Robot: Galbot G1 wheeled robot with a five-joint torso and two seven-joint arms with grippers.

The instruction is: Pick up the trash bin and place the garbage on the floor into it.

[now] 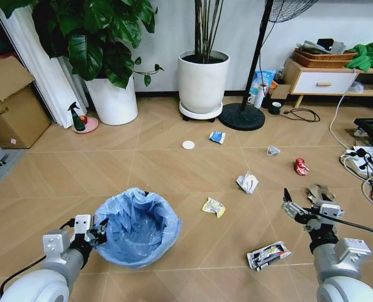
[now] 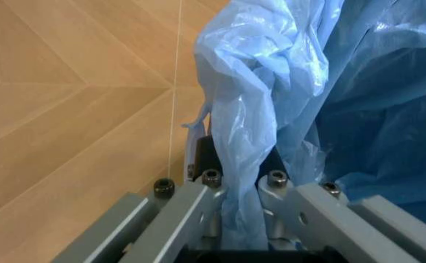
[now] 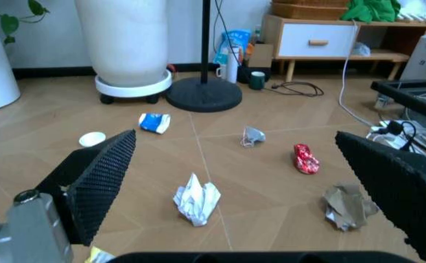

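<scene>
Left end effector clamped on rim of small round black trash bin with crinkled light-blue plastic liner, ready for lift; right end effector fingers apart, free for scraps.

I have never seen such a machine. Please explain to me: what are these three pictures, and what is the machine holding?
It is a two-armed robot. The wide picture comes from its head; the other two come from cameras on its wrists. The left gripper is shut on the rim of the trash bin, pinching its blue bag. The right gripper is open, above the floor. Garbage lies there: crumpled white paper, a red can, a yellow wrapper, a carton.
</scene>
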